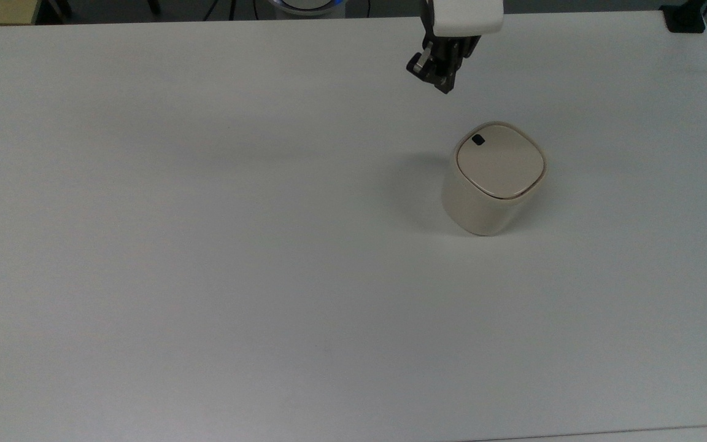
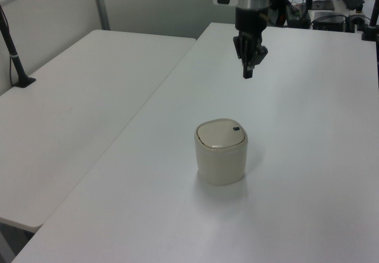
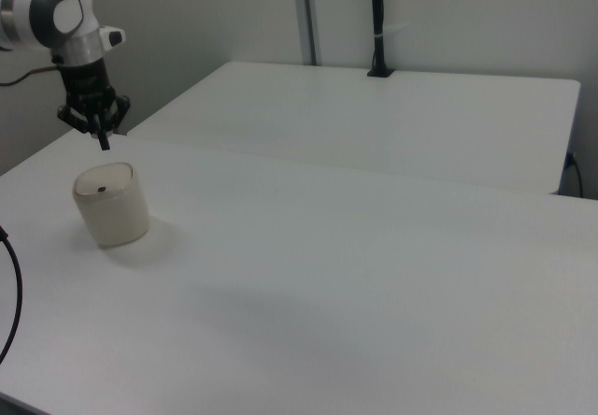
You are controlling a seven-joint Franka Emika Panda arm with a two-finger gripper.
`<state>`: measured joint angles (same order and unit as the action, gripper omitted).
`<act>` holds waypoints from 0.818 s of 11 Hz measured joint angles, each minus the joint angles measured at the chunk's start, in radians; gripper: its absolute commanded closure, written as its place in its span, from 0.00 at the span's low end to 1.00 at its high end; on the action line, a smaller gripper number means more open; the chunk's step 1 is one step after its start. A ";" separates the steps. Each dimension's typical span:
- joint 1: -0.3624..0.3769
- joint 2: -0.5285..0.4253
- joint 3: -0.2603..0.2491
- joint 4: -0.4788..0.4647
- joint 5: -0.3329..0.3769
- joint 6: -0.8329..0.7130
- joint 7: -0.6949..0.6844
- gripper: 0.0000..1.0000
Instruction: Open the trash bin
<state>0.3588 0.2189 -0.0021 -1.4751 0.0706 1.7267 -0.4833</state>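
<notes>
The cream-beige trash bin [image 1: 482,209] stands upright on the white table [image 1: 206,245], right of centre in the top view. Its flat lid [image 1: 501,162] is down, and the small black button [image 1: 478,140] sits at the lid corner nearest the arm. The bin [image 2: 221,156] and the button [image 2: 236,129] show in the left view, and the bin [image 3: 112,207] in the right view too. My gripper [image 1: 445,87] hangs in the air short of the bin, pointing down, fingers shut on nothing. The gripper [image 2: 247,73] is above and behind the lid; in the right view the gripper [image 3: 104,142] is just over the bin's far edge.
A second white table [image 2: 77,103] adjoins along the left view's left. A black post [image 2: 15,55] is clamped to it, seen also as the post [image 3: 377,22]. A black clamp [image 1: 685,18] sits at the table's corner. A dark cable [image 3: 11,293] curves at the right view's left edge.
</notes>
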 measured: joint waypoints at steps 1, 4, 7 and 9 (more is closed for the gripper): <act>0.022 0.026 -0.001 0.000 0.000 0.027 0.010 1.00; 0.097 0.118 -0.001 0.002 -0.023 0.094 0.110 1.00; 0.133 0.189 -0.005 0.005 -0.050 0.142 0.180 1.00; 0.133 0.198 -0.006 0.013 -0.054 0.143 0.182 1.00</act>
<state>0.4922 0.4174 -0.0078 -1.4624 0.0163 1.8698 -0.3015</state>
